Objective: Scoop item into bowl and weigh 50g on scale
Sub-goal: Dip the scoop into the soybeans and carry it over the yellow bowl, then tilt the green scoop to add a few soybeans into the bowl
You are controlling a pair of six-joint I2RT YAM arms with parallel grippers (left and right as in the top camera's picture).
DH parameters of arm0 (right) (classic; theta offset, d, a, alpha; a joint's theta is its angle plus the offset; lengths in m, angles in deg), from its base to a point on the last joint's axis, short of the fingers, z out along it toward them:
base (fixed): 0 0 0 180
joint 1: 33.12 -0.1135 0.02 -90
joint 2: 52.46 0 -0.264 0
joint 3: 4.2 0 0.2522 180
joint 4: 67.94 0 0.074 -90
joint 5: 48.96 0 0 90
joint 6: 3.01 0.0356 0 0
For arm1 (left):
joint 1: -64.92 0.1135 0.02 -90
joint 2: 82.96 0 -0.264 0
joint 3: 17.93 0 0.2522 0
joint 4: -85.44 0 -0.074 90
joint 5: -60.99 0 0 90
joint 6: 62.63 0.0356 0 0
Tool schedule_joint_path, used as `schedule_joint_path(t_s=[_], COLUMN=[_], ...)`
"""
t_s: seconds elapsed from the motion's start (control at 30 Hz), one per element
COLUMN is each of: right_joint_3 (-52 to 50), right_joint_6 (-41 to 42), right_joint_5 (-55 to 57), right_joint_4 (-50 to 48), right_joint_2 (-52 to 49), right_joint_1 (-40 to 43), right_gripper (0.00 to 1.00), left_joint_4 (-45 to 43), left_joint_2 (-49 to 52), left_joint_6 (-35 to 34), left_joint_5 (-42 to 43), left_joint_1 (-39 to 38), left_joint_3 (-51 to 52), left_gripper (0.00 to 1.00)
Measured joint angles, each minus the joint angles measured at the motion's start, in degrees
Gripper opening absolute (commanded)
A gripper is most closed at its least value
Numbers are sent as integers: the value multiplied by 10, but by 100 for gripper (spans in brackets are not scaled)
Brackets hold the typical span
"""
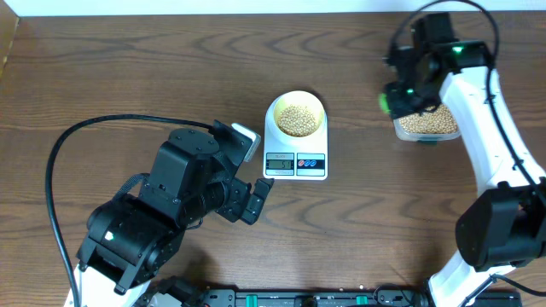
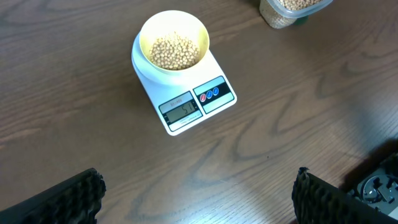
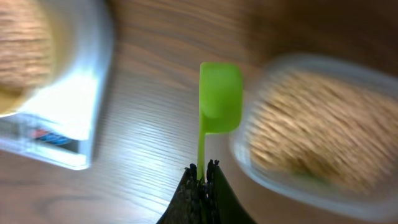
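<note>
The right gripper [image 3: 203,170] has its fingers pressed together on the thin handle of a green scoop [image 3: 219,96]. The scoop's long axis runs straight out ahead of the fingers, with its squarish cup at the far end pointing away from the wrist. The wrist view is too blurred to tell whether anything lies in the cup. Just beside the cup on its right stands a clear container [image 3: 311,137] filled well up with tan beans. To the left of the scoop, apart from it, lies the white scale [image 3: 68,124] on the wooden table [image 2: 280,124]. The left gripper [image 2: 196,196] hangs with its two black fingers spread wide apart and grips nothing. The scale lies ahead of it, well clear of the fingertips. The scale's long axis is slanted in this wrist view. Its LCD [image 2: 181,111] and its red and blue buttons [image 2: 211,93] are at the end nearer this gripper. The digits on the display are too small to read surely. The pale yellow bowl [image 2: 149,28] sits upright on the scale's farther end. In it lies a loose heap of beans [image 2: 176,51] that covers its bottom below the rim.
</note>
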Motion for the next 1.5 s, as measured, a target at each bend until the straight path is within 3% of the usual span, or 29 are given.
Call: schedule_joint_path(t_s=[0.4, 1.0, 1.5], right_joint_3=[0, 0, 0], right_joint_6=[-85, -101, -99], right_joint_5=[-145, -41, -24], right_joint_4=[-49, -96, -111], right_joint_2=[0, -18, -68], right_joint_1=[-131, -199, -202], right_gripper=[1, 1, 1], left_joint_4=[0, 0, 0], left_joint_2=[0, 0, 0], left_joint_6=[0, 0, 0], left_joint_5=[0, 0, 0], left_joint_1=[0, 0, 0], left_joint_3=[0, 0, 0], left_gripper=[99, 99, 99])
